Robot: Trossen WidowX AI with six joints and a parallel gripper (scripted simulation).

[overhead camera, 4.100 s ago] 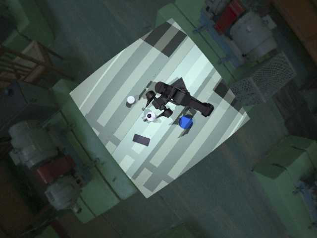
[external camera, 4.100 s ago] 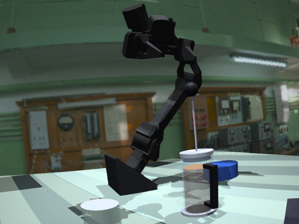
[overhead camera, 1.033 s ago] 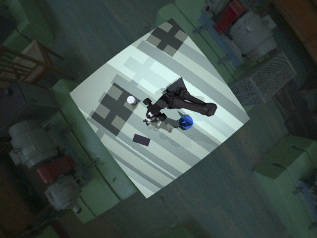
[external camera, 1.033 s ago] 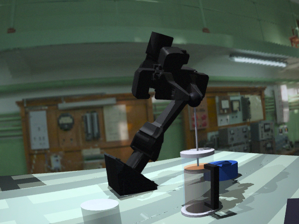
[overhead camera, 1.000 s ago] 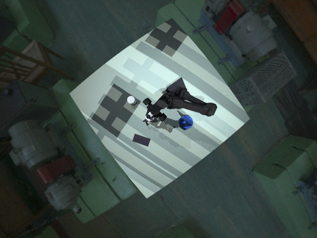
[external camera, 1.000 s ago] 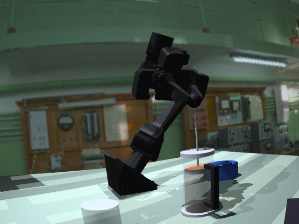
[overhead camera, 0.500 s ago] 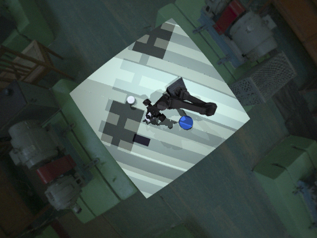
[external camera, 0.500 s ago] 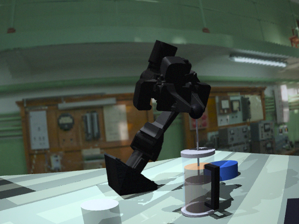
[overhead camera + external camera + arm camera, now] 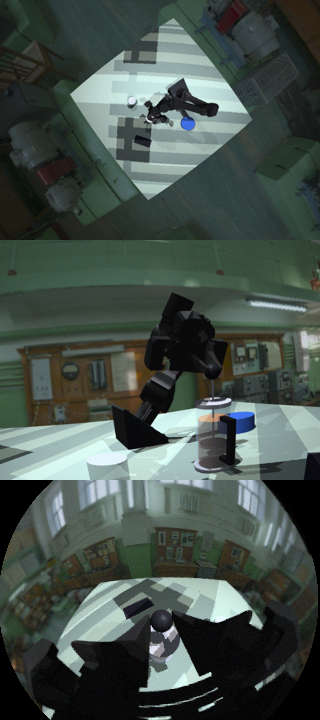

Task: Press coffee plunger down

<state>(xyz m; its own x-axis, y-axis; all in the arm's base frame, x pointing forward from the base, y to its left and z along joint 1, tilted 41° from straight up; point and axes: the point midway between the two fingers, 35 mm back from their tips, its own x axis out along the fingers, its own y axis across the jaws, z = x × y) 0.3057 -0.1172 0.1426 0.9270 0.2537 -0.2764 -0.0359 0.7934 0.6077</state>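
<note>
1. Gripper is clenched on the plunger knob, a dark ball at the top of the thin rod. Wrist view shows the knob sitting between the two dark fingers.
2. French press stands upright on the striped table, right of the arm's black base. Clear glass body, grey base disc, black handle facing the exterior camera.
3. Lid rests on the glass rim. The plunger disc sits well below the lid, around the middle of the glass; a good length of rod is exposed above the lid.
4. Dark coffee layer shows in the lower part of the glass.
5. Arm is bent forward from the base, with the wrist above the press. Top view: the arm reaches left over the press, mostly covering it.
6. Other items: blue disc just behind the press, white cylinder front left, well apart, and a black flat block on the table, apart from the press.
</note>
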